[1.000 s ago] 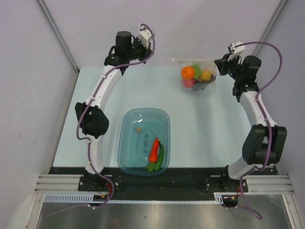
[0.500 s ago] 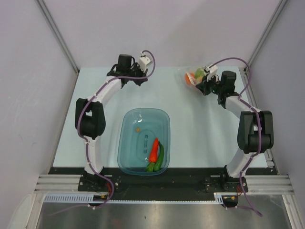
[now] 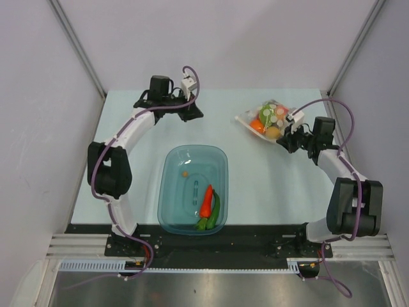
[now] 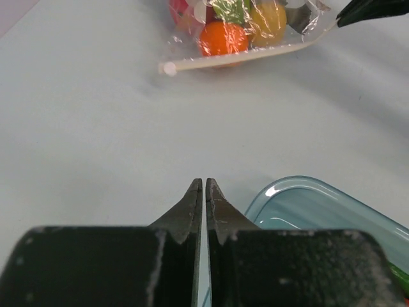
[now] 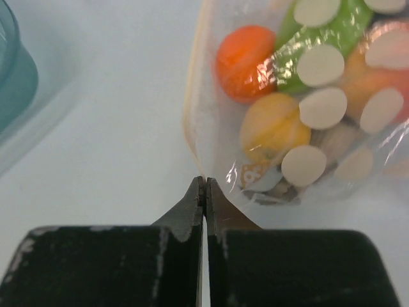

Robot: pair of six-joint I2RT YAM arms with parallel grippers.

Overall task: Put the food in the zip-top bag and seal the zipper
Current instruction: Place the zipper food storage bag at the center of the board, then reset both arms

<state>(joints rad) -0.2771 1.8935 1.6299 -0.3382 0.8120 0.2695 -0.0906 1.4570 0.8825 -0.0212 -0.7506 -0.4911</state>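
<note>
Top external view: right gripper pinches one end of the zipper; strip stretches toward closed, empty left gripper.

L arm, R arm: wht tubular links betw. bulky blk joint housings. Purple cable looped along each arm, trailing out past blk base plates at near edge. Small wht camera box on blk mount at each wrist. L gripper, R gripper: matte blk, grainy-textured body. Two thin blk fingers per gripper, tapering to points, inner edges scuffed pale grey.
</note>
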